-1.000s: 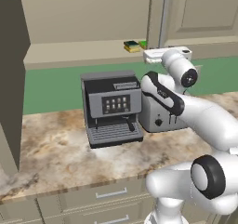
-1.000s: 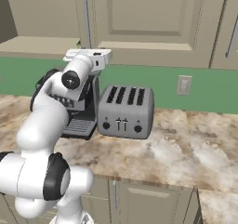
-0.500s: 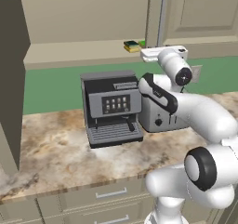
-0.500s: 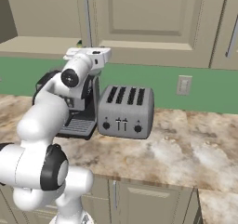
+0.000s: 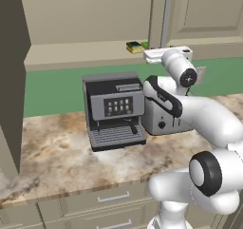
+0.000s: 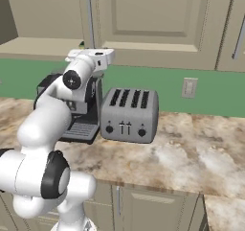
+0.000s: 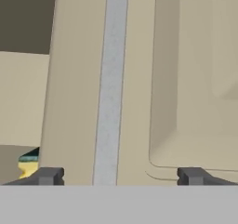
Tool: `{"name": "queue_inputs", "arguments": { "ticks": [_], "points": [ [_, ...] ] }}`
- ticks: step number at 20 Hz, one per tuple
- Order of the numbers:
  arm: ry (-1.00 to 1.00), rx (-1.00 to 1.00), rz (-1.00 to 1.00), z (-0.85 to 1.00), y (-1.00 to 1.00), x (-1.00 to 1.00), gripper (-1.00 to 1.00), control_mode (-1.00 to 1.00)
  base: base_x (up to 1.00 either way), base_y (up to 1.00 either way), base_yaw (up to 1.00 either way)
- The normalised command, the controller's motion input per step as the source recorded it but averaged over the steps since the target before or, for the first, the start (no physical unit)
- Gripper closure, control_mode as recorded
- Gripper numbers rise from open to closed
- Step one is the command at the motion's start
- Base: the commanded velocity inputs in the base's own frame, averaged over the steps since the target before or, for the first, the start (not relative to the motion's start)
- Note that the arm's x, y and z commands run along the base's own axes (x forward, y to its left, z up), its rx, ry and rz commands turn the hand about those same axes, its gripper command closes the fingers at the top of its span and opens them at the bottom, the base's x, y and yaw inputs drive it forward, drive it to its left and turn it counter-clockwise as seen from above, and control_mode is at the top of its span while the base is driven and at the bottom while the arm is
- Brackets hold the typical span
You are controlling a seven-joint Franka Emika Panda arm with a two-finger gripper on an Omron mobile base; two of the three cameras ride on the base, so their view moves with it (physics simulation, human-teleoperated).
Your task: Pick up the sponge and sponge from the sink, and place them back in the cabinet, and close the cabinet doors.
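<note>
You see that the gripper has moved a little toward the shelf since a second ago, with its fingers apart and empty. Both sponges already lie on the cabinet shelf, at 10 o'clock from the hand in the left base view. So I judge that only closing remains. The cabinet door faces the hand, and its silver handle runs from 12 to 6 o'clock.
</note>
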Motion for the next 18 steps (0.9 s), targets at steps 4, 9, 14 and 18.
{"name": "queue_inputs", "arguments": {
  "ticks": [4,9,14,18],
  "points": [
    [0.00,0.00,0.00,0.00,0.00,-0.11,-1.00,-1.00,0.00,0.00,0.00],
    [0.00,0.00,0.00,0.00,0.00,-0.27,-1.00,-1.00,0.00,0.00,0.00],
    [0.00,0.00,0.00,0.00,0.00,-0.35,-1.00,-1.00,0.00,0.00,0.00],
    [0.00,0.00,0.00,0.01,0.00,-0.36,-1.00,-1.00,0.00,0.00,0.00]
  ]
}}
